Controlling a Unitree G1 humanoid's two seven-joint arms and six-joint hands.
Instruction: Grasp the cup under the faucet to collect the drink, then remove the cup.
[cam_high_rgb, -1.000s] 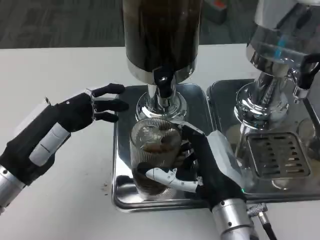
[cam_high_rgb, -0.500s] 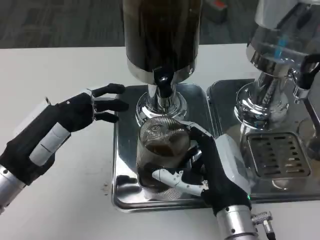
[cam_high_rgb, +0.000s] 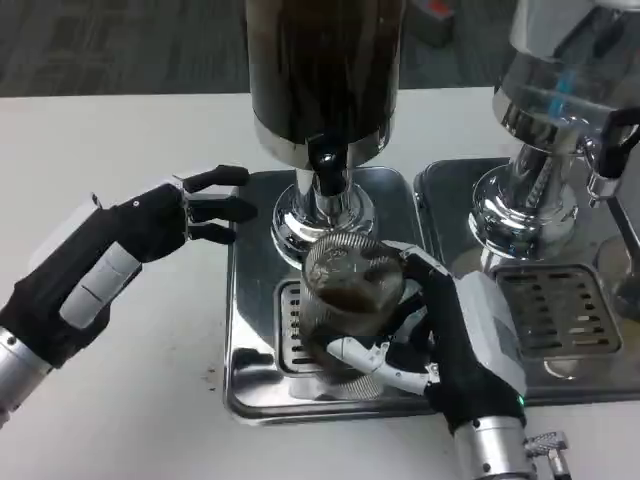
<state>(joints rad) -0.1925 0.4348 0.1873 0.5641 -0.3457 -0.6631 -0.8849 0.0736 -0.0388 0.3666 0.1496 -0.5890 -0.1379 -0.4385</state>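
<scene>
- Cup: ribbed glass, gripped by right hand, on the left tray, just near of the faucet and a little right of it.
- Roughly upright, mouth facing up; dark drink visible inside, so collecting looks at least partly done.
- Not squarely under the spout; cannot tell whether lifted or resting on the drain grille.
- Right hand: fingers wrapped round the cup's near and right side, thumb across the lower front.
- Left hand: holding nothing, fingers apart and stretched toward the dispenser, hovering at the tray's left edge, apart from the cup.
- Left to do, by judgement: carry the cup clear of the tray.
- Risk: spilling, as the open cup is moved with drink in it.
</scene>
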